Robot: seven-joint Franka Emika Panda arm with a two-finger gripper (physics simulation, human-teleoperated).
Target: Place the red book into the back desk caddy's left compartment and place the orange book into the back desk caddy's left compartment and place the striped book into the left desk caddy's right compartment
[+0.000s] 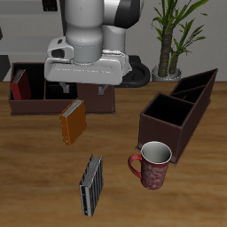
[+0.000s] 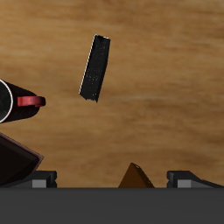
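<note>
You're seeing the thin red book (image 1: 19, 84) standing inside the dark-brown back desk caddy (image 1: 35, 105), the orange book (image 1: 73, 122) leaning against its front, and the grey striped book (image 1: 91, 185) standing upright near the dark left desk caddy (image 1: 177, 120).

In the exterior view we lose the middle of the dark brown back desk caddy (image 1: 27, 96) behind the white robot arm (image 1: 89, 40). In the wrist view we see only an edge of the red patterned mug (image 2: 17, 101) and just the tip of the orange book (image 2: 136, 178); the fingers are wide apart.
</note>
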